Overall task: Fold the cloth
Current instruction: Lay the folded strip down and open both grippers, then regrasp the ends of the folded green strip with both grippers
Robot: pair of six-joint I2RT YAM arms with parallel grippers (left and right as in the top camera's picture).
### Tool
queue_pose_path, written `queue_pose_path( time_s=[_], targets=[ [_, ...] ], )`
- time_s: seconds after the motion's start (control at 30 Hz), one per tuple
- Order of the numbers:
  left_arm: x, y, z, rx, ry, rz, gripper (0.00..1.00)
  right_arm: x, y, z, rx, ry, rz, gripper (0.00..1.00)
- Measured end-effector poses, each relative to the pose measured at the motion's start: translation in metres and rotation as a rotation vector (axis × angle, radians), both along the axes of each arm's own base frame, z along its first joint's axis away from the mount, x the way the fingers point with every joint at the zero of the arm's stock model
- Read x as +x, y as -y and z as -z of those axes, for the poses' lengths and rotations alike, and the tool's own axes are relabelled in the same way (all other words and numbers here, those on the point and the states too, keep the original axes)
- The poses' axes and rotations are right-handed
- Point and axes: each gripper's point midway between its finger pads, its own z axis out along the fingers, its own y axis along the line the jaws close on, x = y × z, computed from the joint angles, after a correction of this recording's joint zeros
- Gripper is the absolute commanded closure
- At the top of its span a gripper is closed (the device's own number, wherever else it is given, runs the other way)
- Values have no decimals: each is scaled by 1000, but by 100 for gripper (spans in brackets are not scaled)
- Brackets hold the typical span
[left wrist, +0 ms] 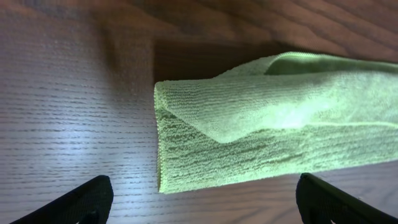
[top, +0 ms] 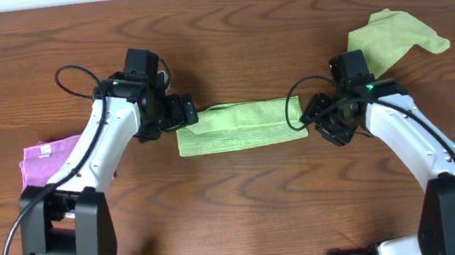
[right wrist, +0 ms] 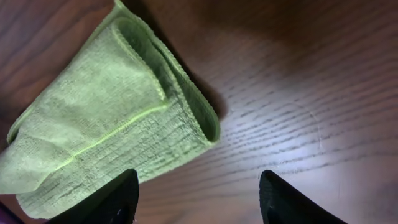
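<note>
A light green cloth lies folded into a long strip in the middle of the table. My left gripper hovers at its left end, open and empty; the left wrist view shows that end just beyond my fingertips. My right gripper hovers at the right end, open and empty; the right wrist view shows that folded end to the left of my fingertips.
A second green cloth lies crumpled at the back right. A pink cloth lies at the left, partly under my left arm. The wooden table surrounds them.
</note>
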Motion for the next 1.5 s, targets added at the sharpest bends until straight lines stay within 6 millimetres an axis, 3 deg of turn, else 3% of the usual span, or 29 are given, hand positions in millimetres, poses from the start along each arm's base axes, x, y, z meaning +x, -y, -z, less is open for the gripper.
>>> queue_pose_path(
  time_s=[0.17, 0.5, 1.0, 1.37, 1.5],
  targets=[
    [-3, -1, 0, 10, -4, 26, 5, -1, -2, 3, 11, 3, 4, 36],
    [-10, -3, 1, 24, -12, 80, 5, -16, -18, 30, 119, 15, -26, 35],
    [-10, -1, -4, 31, 39, 197, 5, 6, -25, 27, 157, 122, -41, 36],
    [-10, -1, -4, 37, 49, 229, 5, 8, -26, 43, 160, 98, -41, 37],
    [-10, -1, -4, 36, 49, 230, 5, 14, -27, 42, 161, 122, -43, 43]
  ],
)
